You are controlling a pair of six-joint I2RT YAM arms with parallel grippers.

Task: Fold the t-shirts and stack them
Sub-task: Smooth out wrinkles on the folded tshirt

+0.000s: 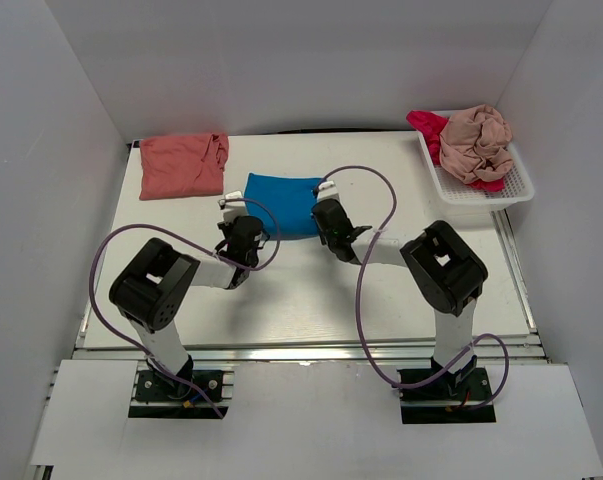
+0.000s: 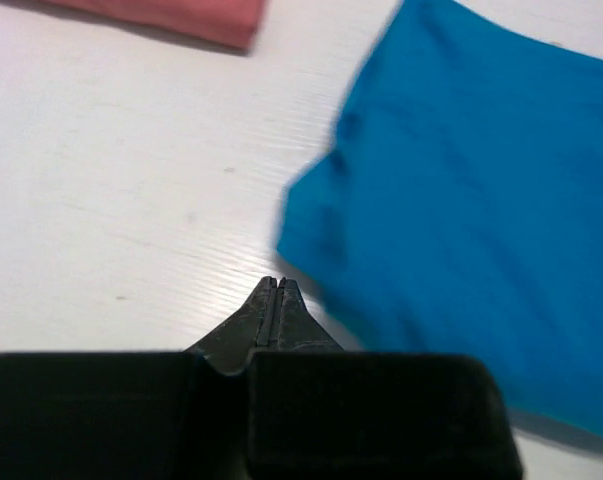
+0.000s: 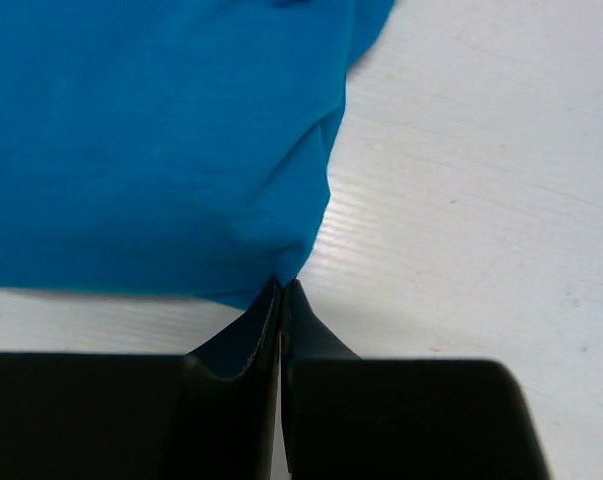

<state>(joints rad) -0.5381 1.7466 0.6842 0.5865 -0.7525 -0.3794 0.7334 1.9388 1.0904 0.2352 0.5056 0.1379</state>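
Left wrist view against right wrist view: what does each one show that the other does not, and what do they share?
Only the left wrist view: an edge of the salmon t-shirt at the top, and the left gripper shut on nothing, its tips over bare table beside the blue t-shirt. Only the right wrist view: the right gripper shut, with the blue cloth's edge puckered into its tips, apparently pinched. Both: the blue t-shirt and the white table.
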